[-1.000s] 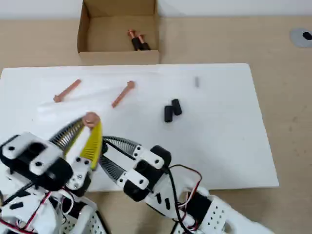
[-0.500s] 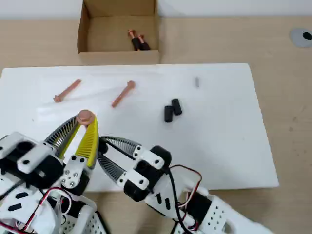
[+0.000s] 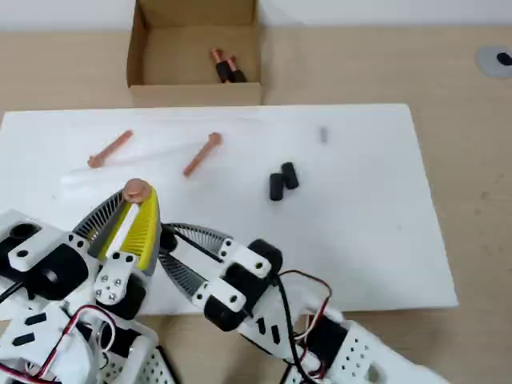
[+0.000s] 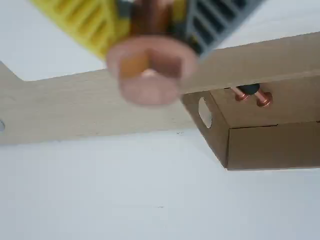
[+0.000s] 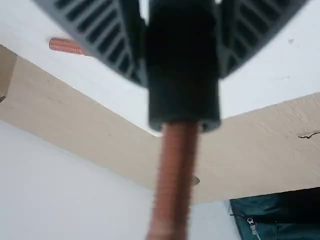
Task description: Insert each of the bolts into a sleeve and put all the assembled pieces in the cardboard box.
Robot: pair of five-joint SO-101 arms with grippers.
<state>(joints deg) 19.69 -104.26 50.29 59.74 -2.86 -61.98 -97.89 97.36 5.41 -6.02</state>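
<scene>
At lower left, the left gripper [image 3: 138,200] clamps a bolt [image 4: 150,65], the right gripper [image 5: 182,50] a sleeve [image 5: 182,95]; keeping shank and bore aligned should ease insertion.

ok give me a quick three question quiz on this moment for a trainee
1. True or false: the cardboard box is empty.
2. How many loose bolts lie on the white board? A one, B two, C four.
3. Fill in: the right gripper is shut on a black ____, the left gripper on a bolt.
Key: 1 false, two assembled pieces lie in it; 2 B; 3 sleeve.
</scene>
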